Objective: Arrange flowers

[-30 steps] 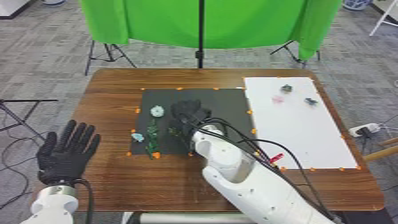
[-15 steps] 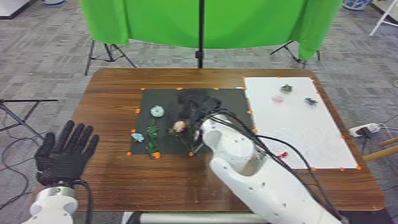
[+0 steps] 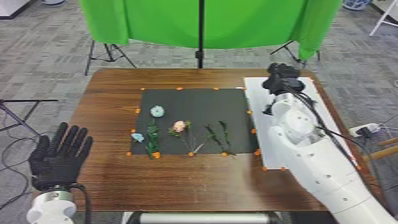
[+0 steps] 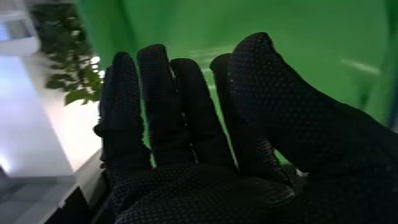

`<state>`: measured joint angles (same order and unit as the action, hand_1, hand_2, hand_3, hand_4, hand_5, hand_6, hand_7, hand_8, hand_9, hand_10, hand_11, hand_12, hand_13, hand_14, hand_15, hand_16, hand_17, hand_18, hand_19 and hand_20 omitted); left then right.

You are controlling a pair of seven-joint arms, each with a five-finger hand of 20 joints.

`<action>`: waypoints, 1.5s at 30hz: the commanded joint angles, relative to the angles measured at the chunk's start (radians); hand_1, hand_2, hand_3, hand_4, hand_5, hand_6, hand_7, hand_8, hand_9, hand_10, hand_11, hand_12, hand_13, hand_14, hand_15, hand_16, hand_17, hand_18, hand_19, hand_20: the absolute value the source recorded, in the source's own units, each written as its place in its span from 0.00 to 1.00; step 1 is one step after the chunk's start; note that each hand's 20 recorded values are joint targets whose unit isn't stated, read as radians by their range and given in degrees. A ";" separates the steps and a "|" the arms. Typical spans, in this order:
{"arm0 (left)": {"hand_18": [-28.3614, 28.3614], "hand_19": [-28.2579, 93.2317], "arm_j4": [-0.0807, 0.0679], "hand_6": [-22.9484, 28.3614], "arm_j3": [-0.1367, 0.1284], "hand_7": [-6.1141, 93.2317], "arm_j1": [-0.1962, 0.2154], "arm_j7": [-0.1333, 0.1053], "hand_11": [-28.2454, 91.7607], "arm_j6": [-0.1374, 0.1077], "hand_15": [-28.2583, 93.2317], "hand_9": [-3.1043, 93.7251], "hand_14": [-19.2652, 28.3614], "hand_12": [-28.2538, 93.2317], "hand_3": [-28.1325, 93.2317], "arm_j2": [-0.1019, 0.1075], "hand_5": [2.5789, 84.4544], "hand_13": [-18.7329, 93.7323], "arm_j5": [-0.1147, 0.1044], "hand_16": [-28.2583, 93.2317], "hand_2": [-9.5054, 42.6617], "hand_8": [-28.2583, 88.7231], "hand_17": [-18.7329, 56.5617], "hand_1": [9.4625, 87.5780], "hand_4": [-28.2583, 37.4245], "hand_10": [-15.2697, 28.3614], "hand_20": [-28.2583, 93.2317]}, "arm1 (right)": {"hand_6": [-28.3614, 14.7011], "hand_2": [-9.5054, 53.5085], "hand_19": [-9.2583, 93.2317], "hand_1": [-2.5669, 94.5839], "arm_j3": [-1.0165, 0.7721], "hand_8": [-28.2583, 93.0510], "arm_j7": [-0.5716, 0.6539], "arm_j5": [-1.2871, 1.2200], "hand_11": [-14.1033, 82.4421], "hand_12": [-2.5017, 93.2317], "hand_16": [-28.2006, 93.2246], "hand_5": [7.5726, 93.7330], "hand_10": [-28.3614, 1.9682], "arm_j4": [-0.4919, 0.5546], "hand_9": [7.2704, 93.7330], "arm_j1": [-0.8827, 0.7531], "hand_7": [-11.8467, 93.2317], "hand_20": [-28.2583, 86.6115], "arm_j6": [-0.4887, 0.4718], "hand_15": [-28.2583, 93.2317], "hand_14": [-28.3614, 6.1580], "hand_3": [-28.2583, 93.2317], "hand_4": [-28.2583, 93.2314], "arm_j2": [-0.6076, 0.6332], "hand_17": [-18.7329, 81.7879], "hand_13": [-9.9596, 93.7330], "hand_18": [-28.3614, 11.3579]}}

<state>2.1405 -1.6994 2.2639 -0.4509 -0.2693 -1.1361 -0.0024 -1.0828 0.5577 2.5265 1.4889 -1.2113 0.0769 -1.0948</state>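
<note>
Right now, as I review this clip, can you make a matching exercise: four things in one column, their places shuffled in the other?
1. Left hand
2. Right hand
3. Pale pink flower
4. Green cloth

A. On the black mat
B. Beyond the far edge of the table
C. At the far end of the white sheet
D. At the table's left edge

Pairs: 1-D, 2-C, 3-A, 4-B

A pale blue bloom (image 3: 157, 111), a peach-pink bloom (image 3: 180, 126), green stems (image 3: 152, 134)
The mat (image 3: 202, 104) is black, the sheet (image 3: 273, 156) white, the table (image 3: 178, 187) grained brown, the cloth (image 3: 160, 25) green, the right hand (image 3: 284, 82) mesh-patterned black.
</note>
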 commanded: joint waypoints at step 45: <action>0.74 0.53 -0.009 0.63 0.003 0.17 0.017 0.017 0.42 0.019 0.53 0.43 0.74 0.31 0.87 0.007 0.48 0.43 -0.005 0.17 0.51 0.16 0.16 0.21 0.00 0.71 0.33 | 0.58 0.00 0.94 0.66 0.182 0.22 -0.155 -0.146 0.43 0.44 0.53 0.59 0.49 0.417 0.70 -0.184 0.61 0.58 -0.162 0.67 0.64 0.83 0.00 0.068 0.55 0.71 0.19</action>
<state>2.1408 -1.7040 2.2699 -0.4460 -0.2585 -1.1325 -0.0090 -0.9252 0.3949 2.3935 1.9006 -1.3734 -0.0327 -1.0045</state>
